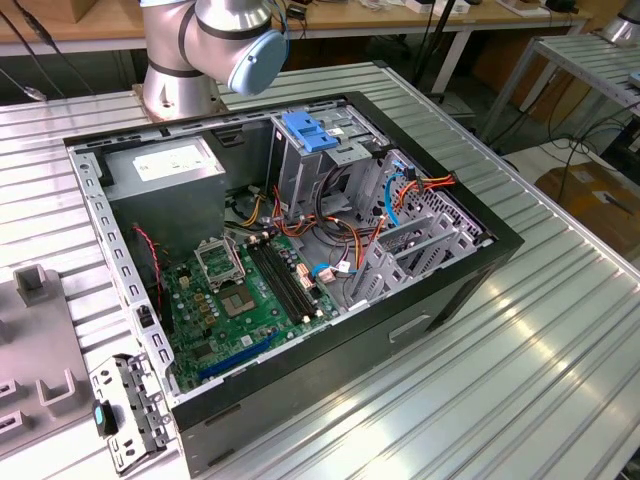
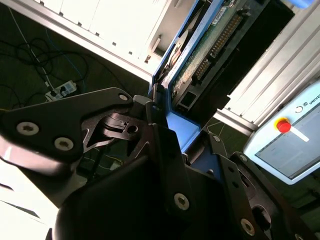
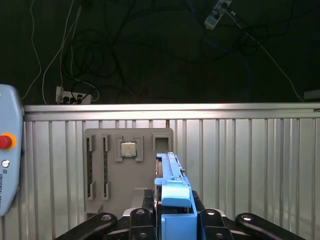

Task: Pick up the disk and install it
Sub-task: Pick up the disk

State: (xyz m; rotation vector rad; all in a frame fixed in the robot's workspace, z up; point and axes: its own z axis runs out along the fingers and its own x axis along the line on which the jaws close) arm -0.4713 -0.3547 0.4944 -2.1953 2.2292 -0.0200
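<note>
Your gripper (image 3: pixel 172 222) is clamped on the disk (image 3: pixel 171 175) in both wrist views. The disk sits edge-on, blue rail up, held off the ribbed table (image 3: pixel 250 160) near the grey parts tray (image 3: pixel 130 185). In the exterior view the arm base (image 1: pixel 190 50) stands behind the open computer case (image 1: pixel 480 260).

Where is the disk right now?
The disk is gripped edge-on in the gripper, seen in both wrist views; in the first wrist view the grey tray on the ribbed metal table lies just beyond it.
</note>
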